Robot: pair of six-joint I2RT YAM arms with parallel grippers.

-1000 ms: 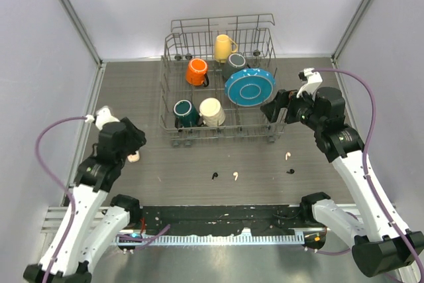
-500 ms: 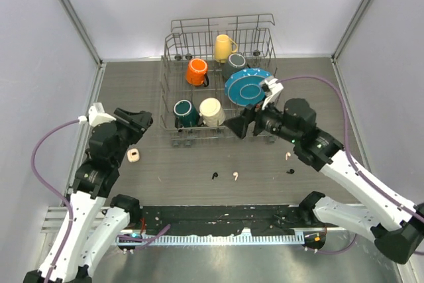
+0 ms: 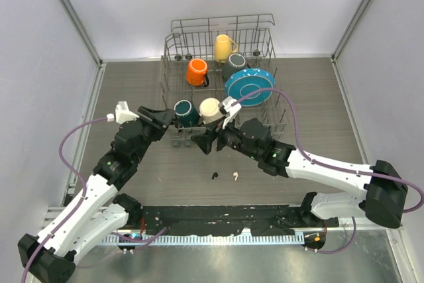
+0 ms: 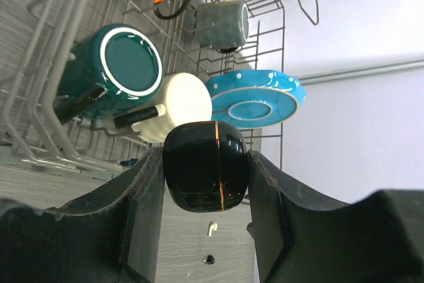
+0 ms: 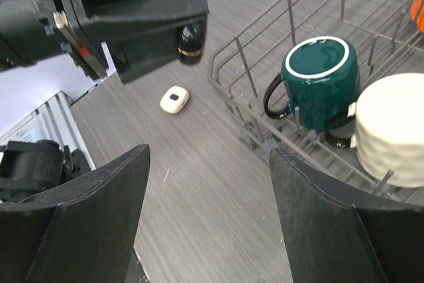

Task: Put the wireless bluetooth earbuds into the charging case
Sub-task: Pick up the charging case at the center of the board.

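Note:
My left gripper (image 3: 168,119) is shut on a glossy black charging case (image 4: 205,167), held closed in the air by the rack's front left corner. My right gripper (image 3: 203,142) is open and empty, a short way right of the left gripper and facing it. The right wrist view shows the case (image 5: 189,41) in the left jaws. A black earbud (image 3: 213,176) and a white earbud (image 3: 234,176) lie on the table below the right gripper. The other two earbuds show in the left wrist view, white (image 4: 212,228) and black (image 4: 209,258). They are hidden in the top external view.
A wire dish rack (image 3: 218,31) stands at the back with orange (image 3: 197,71), yellow (image 3: 224,47), grey (image 3: 235,63), teal (image 3: 183,112) and cream (image 3: 211,111) mugs and a blue plate (image 3: 250,86). A white case (image 5: 174,99) lies on the table left of the rack.
My right gripper has swung from the far right across the rack's front to the centre. My left gripper has moved right and forward towards it, away from the white case.

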